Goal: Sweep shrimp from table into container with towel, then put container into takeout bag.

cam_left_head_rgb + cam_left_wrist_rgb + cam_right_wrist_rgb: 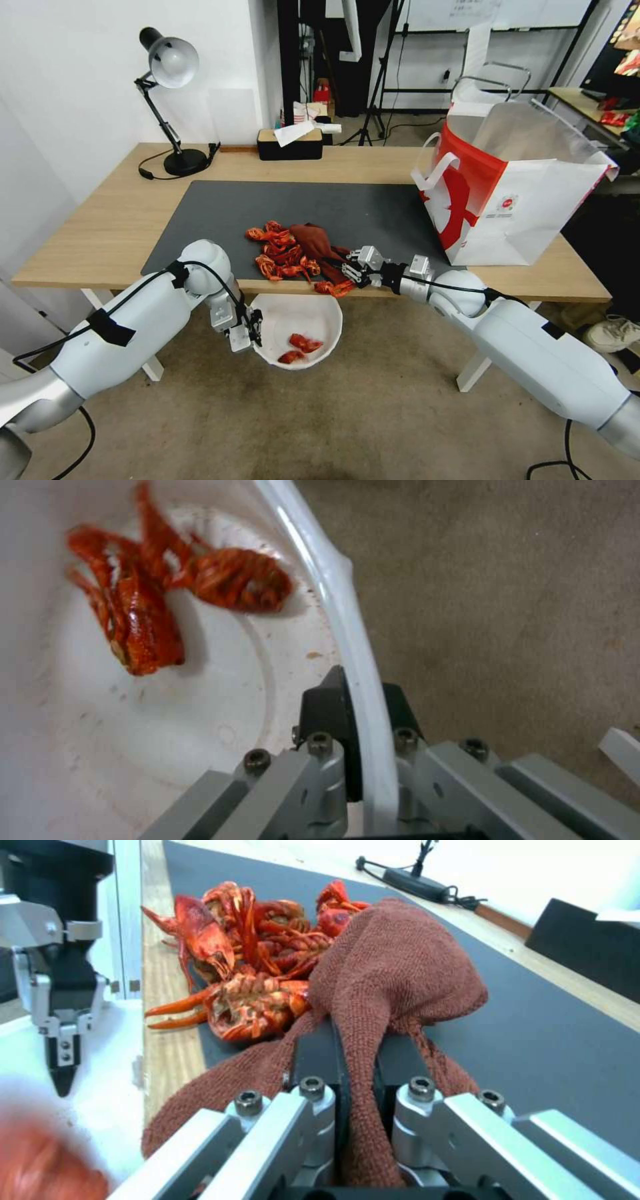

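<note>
**With the towel pinched and the bowl held under the edge, the pile sits just left of the cloth**

While your right gripper has its fingers closed tight on a fold of the towel, look where the load is: the shrimp lie bunched on the dark mat at about nine to ten o'clock from that gripper in the head view, touching the cloth. In the right wrist view the towel bulges ahead of the fingers, with the shrimp packed against its side. A couple are already at the near edge of the table, legs over the wood strip.

Your left gripper is below the table edge, clamped on the rim of the container. The left wrist view shows one fingertip inside and one outside the wall of the container. Two shrimp rest in the bottom.

Here is the relation that matters: the bowl hangs at six o'clock from the pile, just beneath the edge. The heap's long axis runs roughly ten to four, not straight toward the bowl. So I'd say the sweep needs to come toward you, with the cloth behind the pile. At present the towel lies at the pile's three o'clock side, not behind it. The right arm is the nearer one.

The takeout bag stands open at your two o'clock, well apart from the bowl.
</note>
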Robot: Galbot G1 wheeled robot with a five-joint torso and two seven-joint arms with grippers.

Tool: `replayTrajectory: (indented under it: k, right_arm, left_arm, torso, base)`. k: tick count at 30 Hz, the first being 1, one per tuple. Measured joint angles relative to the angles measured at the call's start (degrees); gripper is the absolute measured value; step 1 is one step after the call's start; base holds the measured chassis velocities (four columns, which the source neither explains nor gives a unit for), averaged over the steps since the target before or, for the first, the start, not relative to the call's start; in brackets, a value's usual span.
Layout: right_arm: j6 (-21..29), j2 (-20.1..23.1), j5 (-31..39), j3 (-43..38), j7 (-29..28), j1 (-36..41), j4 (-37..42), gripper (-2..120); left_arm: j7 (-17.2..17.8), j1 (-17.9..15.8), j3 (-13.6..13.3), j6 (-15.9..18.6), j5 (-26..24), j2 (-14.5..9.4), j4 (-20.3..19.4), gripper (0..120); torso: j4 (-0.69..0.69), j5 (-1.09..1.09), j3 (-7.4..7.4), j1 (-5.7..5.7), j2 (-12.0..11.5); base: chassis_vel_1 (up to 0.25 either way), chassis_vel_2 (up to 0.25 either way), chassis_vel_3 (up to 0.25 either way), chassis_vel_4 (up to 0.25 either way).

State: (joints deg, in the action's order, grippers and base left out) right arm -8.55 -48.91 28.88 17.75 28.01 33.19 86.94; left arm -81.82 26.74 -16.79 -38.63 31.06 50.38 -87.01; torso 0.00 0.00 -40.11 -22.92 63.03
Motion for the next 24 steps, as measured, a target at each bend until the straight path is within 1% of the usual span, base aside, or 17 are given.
replayTrajectory:
  k: [15, 24]
  right_arm:
    - [0.20, 0.01, -1.03, -2.54, -0.10, 4.01, 3.09, 4]
    - [0.35, 1.07, -1.49, -4.62, 0.09, 7.72, 6.39, 4]
  left_arm:
    - [-0.13, -0.03, 0.01, -0.04, -0.06, -0.18, 0.40, 0]
    - [-0.26, 0.17, 0.33, -0.10, -0.02, -0.30, 0.46, 0]
  torso:
    - [0.00, 0.00, 0.00, 0.00, 0.00]
    - [0.01, -0.01, 0.00, 0.00, 0.00]
  base:
    - [0.000, 0.000, 0.000, 0.000]
    - [0.000, 0.000, 0.000, 0.000]
